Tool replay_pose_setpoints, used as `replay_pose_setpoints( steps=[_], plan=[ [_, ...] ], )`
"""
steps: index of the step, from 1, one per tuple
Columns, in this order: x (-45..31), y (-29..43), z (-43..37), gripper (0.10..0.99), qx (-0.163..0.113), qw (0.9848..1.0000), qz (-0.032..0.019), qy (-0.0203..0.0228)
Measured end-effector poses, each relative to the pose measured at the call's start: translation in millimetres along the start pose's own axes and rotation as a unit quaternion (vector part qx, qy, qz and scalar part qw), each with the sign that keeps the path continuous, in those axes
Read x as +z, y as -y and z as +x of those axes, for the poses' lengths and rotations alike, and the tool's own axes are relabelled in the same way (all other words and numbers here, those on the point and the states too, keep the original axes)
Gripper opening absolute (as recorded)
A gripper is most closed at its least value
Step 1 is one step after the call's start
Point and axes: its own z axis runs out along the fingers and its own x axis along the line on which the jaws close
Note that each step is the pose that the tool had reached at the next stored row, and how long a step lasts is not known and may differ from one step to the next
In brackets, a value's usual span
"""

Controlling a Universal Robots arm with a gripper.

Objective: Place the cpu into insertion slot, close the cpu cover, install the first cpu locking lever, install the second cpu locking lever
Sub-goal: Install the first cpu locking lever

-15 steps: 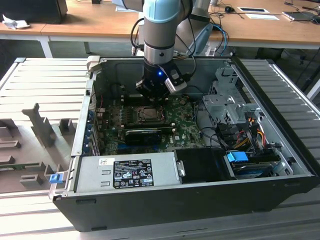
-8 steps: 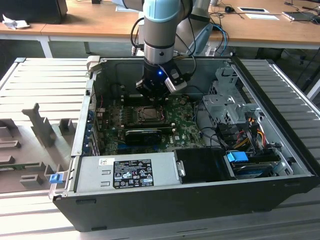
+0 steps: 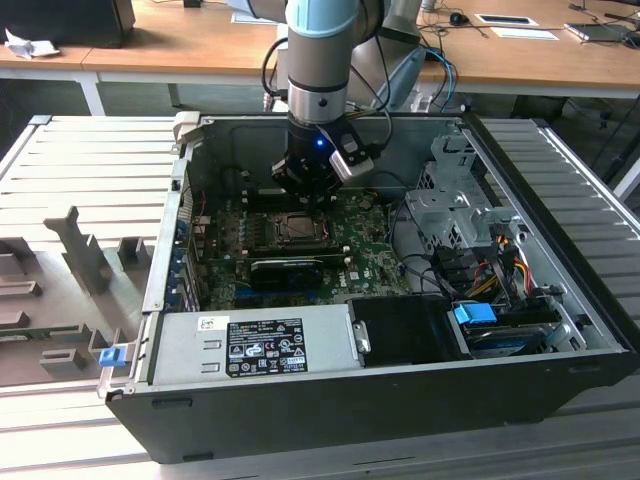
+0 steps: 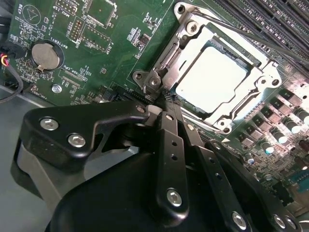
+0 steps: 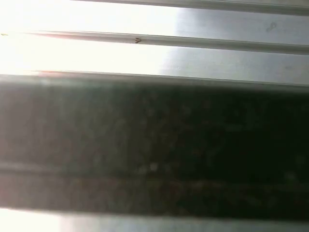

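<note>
While its black fingers (image 4: pixel 170 126) stand drawn together over a corner of the insertion slot (image 4: pixel 219 79), the hand (image 4: pixel 166 104) grips nothing that can be made out. Its tips sit just beside the hinge at the slot's corner. The cpu (image 4: pixel 210 79) lies seated in the slot, grey top showing, with the cpu cover (image 4: pixel 263 77) closed flat around it. Green circuit board (image 4: pixel 111 43) surrounds the slot; small white lettering marks it, too fine to read reliably. A round coin battery (image 4: pixel 44 54) sits well apart. In the exterior view, the arm (image 3: pixel 318 60) reaches down into the open computer case (image 3: pixel 560 330), and a labelled power supply (image 3: pixel 250 343) lies at the near side.
</note>
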Motion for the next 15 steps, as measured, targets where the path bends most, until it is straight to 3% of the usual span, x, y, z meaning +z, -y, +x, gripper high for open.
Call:
replay_pose_setpoints(
  steps=[4,8,15],
  plan=[
    [1.1,0.0,0.0,0.106,0.000,1.0000,0.0001,0.0000],
    [-4.2,-0.2,-0.2,0.106,0.000,1.0000,-0.0007,0.0003],
    [-1.2,-0.1,-0.1,0.106,0.000,1.0000,0.0022,0.0000]
  ],
)
